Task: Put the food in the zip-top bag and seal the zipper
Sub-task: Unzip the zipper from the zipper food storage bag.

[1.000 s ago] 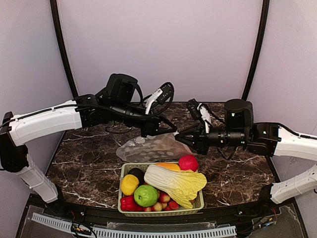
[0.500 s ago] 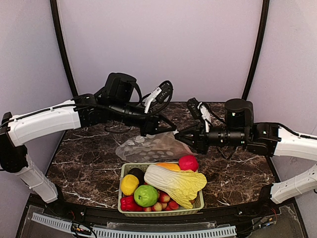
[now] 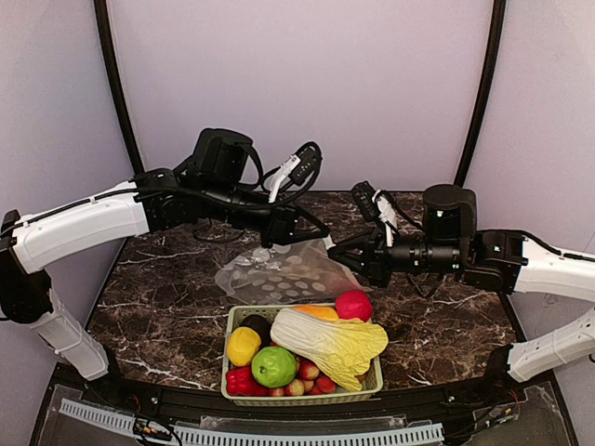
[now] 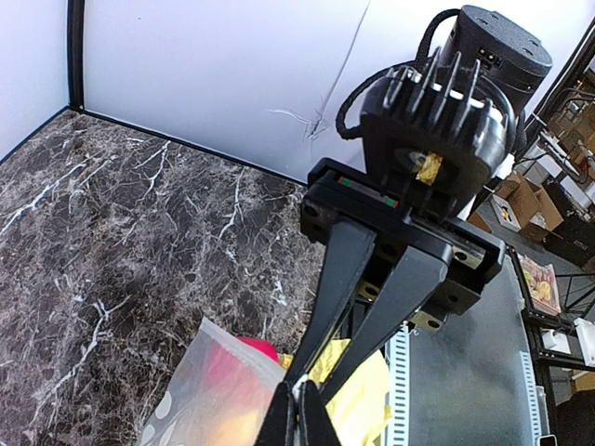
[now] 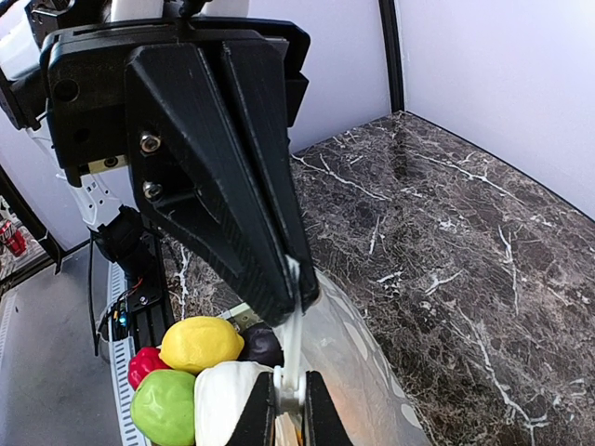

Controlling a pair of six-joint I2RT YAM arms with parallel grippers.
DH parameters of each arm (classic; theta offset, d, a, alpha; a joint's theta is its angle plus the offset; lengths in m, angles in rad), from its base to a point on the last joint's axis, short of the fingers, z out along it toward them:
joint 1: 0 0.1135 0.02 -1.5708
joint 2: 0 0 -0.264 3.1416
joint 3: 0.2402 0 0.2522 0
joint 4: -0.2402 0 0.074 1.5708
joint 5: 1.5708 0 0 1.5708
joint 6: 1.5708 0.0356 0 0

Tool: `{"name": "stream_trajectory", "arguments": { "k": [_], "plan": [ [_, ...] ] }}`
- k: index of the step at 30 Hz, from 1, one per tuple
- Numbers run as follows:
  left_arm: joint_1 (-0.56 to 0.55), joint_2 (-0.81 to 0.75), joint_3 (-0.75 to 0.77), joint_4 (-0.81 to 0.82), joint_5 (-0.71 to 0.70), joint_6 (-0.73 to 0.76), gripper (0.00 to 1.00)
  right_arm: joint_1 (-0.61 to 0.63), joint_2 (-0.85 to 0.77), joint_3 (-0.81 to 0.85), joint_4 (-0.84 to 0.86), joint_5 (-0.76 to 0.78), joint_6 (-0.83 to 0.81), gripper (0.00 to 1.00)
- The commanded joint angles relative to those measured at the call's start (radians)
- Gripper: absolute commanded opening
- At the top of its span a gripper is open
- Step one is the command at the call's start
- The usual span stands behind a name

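The zip-top bag point(image 3: 279, 272), clear with white dots, hangs tilted over the marble just behind the basket. My left gripper point(image 3: 321, 240) is shut on its raised right edge, seen close in the left wrist view point(image 4: 299, 418). My right gripper point(image 3: 337, 253) faces it, shut on the white zipper strip point(image 5: 296, 344) right beside the left fingers point(image 5: 251, 214). The food lies in the basket: cabbage point(image 3: 330, 342), pink fruit point(image 3: 353, 305), green apple point(image 3: 273, 366), lemon point(image 3: 244, 346), red pepper point(image 3: 240, 381). Nothing shows inside the bag.
The pale green slotted basket point(image 3: 228, 321) stands at the near middle edge of the table, also holding small reddish fruits and a dark one point(image 5: 263, 344). Dark marble point(image 3: 167, 297) stretches to both sides. Black posts and pale walls close the back.
The left arm has risen and shifted slightly left, lifting the bag's gripped edge higher off the table. The right gripper has stayed nearly still, holding on.
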Motion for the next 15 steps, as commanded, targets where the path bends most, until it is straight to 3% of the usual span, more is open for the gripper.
{"name": "stream_trajectory", "arguments": {
  "k": [1,15],
  "plan": [
    [0.031,-0.055,0.059,0.035,-0.026,0.008,0.01,-0.004,-0.001,-0.032,-0.089,-0.004,0.005,0.00],
    [0.056,-0.075,0.060,0.030,-0.056,0.003,0.01,-0.004,0.017,-0.031,-0.088,-0.004,0.005,0.00]
  ]
}}
